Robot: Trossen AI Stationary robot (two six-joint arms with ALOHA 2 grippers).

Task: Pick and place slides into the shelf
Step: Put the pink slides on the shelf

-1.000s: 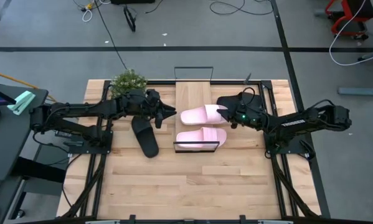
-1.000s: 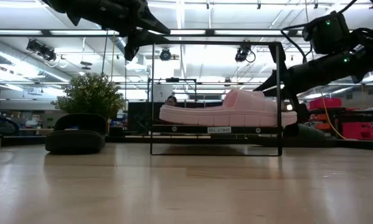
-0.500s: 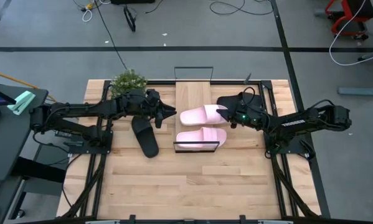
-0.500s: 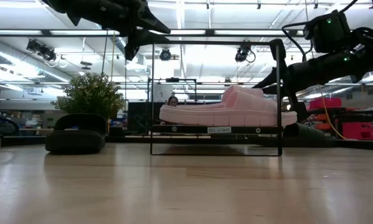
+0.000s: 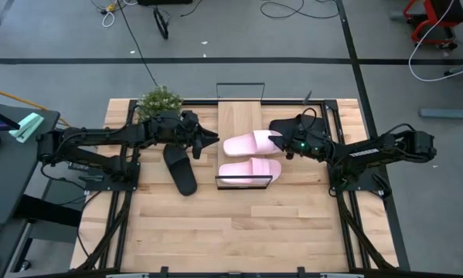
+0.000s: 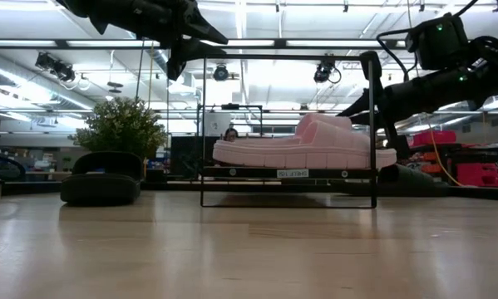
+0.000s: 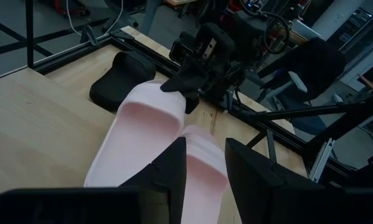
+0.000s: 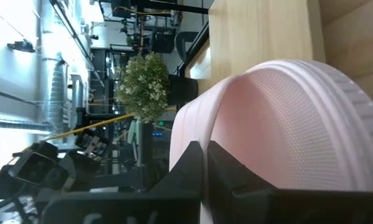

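Note:
Two pale pink slides lie side by side on the shelf's [image 5: 239, 116] plank top, the far one [image 5: 250, 143] and the near one [image 5: 249, 168]. My right gripper [image 5: 281, 143] is at the far pink slide's right end and is shut on it. My left gripper [image 5: 214, 139] hangs open above the shelf's left edge, level with the same slide's other end [image 7: 149, 155], and touches nothing. One black slide [image 5: 181, 168] lies sole-down on the table left of the shelf. The other black slide [image 5: 281, 125] lies just right of the shelf, beside my right gripper. My right gripper [image 7: 181, 87] has the far pink slide by the edge of its strap [image 7: 164, 99] at the slide's right end. It looks pinched, one finger [image 7: 174, 84] above the strap and one below. The fingers come slanting down from the table's right. The slide's sole rests on the shelf top.
A potted plant [image 5: 160, 100] stands on the table's far left part, behind my left arm. The shelf's thin black wire frame [image 6: 203, 124] rises around the plank. The near half of the wooden table [image 5: 231, 232] is bare.
In the low view my right gripper has risen a little at the pink slide's right end, and the slide's strap stands slightly higher than before. The left arm has kept still.

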